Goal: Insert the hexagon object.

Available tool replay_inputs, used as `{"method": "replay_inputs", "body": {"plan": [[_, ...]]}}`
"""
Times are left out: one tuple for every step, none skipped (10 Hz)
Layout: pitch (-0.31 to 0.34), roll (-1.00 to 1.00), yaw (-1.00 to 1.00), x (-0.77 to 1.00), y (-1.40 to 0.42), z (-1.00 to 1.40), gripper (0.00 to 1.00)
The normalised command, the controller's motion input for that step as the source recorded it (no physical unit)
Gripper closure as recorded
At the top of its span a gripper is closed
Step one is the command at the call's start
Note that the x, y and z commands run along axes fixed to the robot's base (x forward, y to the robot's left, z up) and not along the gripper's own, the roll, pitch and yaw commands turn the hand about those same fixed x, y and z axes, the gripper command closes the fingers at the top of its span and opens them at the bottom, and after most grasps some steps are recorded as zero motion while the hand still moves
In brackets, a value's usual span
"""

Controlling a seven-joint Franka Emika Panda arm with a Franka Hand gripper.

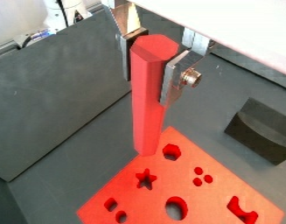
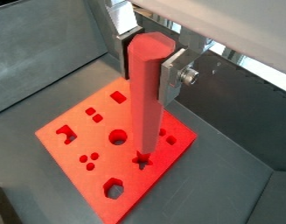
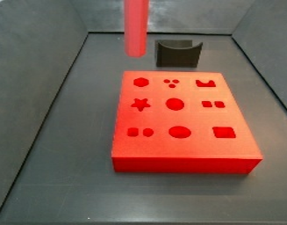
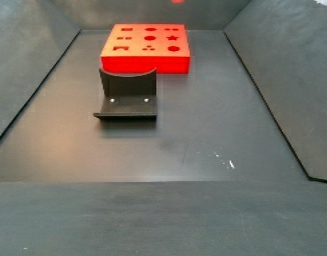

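Pinching the hexagon object (image 1: 149, 92) near its top, the gripper (image 1: 155, 63) hangs above the floor w/ the rod upright, silver fingers (image 1: 179, 77) pressed on opposite sides. Both wrist views show this; rod also at (image 2: 148, 96), gripper at (image 2: 153, 63). In a side view the rod (image 3: 136, 26) hangs over the far-left area beyond the red block (image 3: 181, 123), gripper itself out of frame. Block has shaped holes, incl. a hexagon hole (image 3: 139, 83) at far-left corner. Rod's lower end is clear of the block top. Fixture (image 3: 177, 53) stands just behind the block; from the opposite side fixture (image 4: 127, 94) sits in front of block (image 4: 147, 47).
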Motion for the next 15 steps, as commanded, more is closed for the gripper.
{"method": "replay_inputs", "body": {"plan": [[0.000,0.00,0.00,0.00,-0.04,0.00,1.00],[-0.026,0.00,0.00,-0.05,0.00,-0.03,1.00],[0.041,0.00,-0.48,0.15,0.52,-0.16,1.00],[0.071,0.00,-0.61,0.17,0.41,-0.23,1.00],[0.090,0.00,-0.71,0.20,0.32,-0.30,1.00],[0.011,0.00,-0.75,0.22,0.29,-0.40,1.00],[0.000,0.08,-0.84,0.35,0.08,-0.42,1.00],[-0.007,0.09,-0.88,0.29,0.02,-0.44,1.00],[-0.004,0.12,-0.87,0.31,0.00,-0.47,1.00],[-0.006,0.12,-0.85,0.32,0.01,-0.46,1.00],[-0.079,0.00,-0.66,0.06,0.35,-0.41,1.00],[-0.103,-0.03,-0.14,-0.31,0.39,-0.34,1.00],[-0.137,-0.14,-0.04,-0.33,0.33,-0.40,1.00],[-0.096,-0.14,0.00,-0.32,0.25,-0.20,1.00],[-0.250,-0.23,0.00,-0.12,0.07,-0.18,1.00]]}}
